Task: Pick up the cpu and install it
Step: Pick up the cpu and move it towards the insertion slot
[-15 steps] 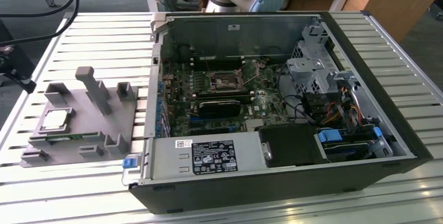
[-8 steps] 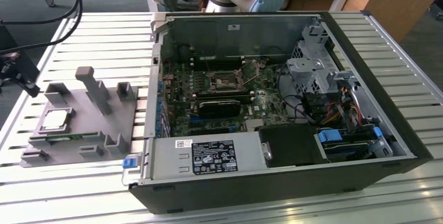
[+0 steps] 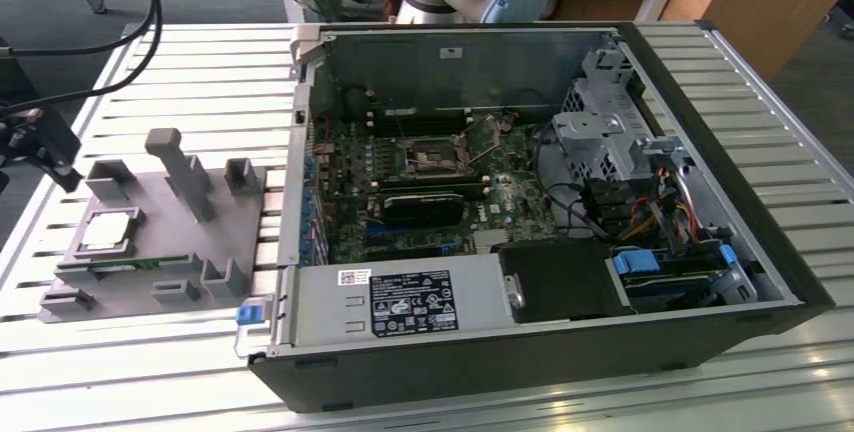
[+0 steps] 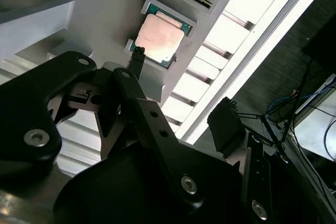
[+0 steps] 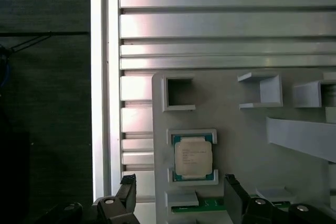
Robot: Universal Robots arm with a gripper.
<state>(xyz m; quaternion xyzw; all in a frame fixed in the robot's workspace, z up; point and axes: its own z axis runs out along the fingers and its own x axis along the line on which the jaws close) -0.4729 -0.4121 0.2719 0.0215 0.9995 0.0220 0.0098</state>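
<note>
The cpu (image 5: 193, 159) is a flat square chip with a silver-grey top and a greenish rim. It lies in a square pocket of the grey fixture plate (image 3: 140, 252), at the exterior view's left (image 3: 107, 231). My gripper (image 5: 179, 182) hovers above that pocket, open, with one black finger (image 5: 127, 186) on each side of the chip and nothing held. In the second wrist view one fingertip (image 4: 137, 59) hangs close over the cpu (image 4: 159, 39) without visibly touching it. The motherboard's bare socket (image 3: 431, 158) sits inside the open computer case (image 3: 534, 352).
A green memory stick (image 3: 118, 270) lies in the fixture beside the chip. Tall grey posts (image 3: 180, 167) rise from the plate. The slatted aluminium table (image 5: 220, 24) ends at an edge close to the fixture. Cables and drive cages (image 3: 614, 152) crowd the case's right side.
</note>
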